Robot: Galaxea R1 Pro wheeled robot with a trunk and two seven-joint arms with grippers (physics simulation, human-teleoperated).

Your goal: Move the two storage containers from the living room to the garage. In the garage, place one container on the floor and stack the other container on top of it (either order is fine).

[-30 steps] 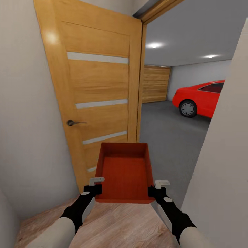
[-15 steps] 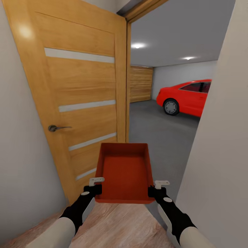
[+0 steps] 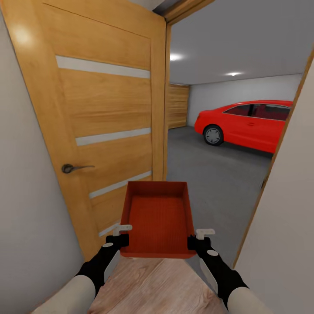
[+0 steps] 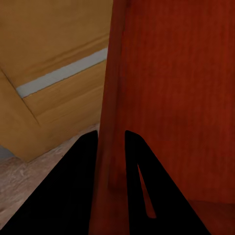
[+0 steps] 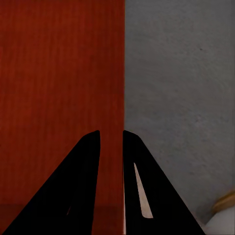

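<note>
An orange-red open-topped storage container (image 3: 158, 218) is held level in front of me, empty. My left gripper (image 3: 120, 239) is shut on its left wall near the near corner, and my right gripper (image 3: 194, 240) is shut on its right wall. In the left wrist view the container's wall (image 4: 113, 98) runs between the two dark fingers (image 4: 142, 186). The right wrist view shows the container wall's edge (image 5: 117, 78) clamped between the fingers (image 5: 83, 186), with the garage's grey concrete floor (image 5: 181, 98) beside it. Through the doorway lies the garage (image 3: 226, 157).
An open wooden door (image 3: 100, 126) with a lever handle (image 3: 72, 167) stands close on the left. A white wall (image 3: 283, 226) with a wooden frame edge bounds the right. A red car (image 3: 248, 124) is parked at the garage's far right, and a wooden plank door (image 3: 178, 107) sits at the back. Light wood planks (image 3: 148, 283) lie underfoot.
The whole view has shifted: the doorway looks wider, more of the car shows and the right door frame has appeared. The container and both grippers keep the same hold.
</note>
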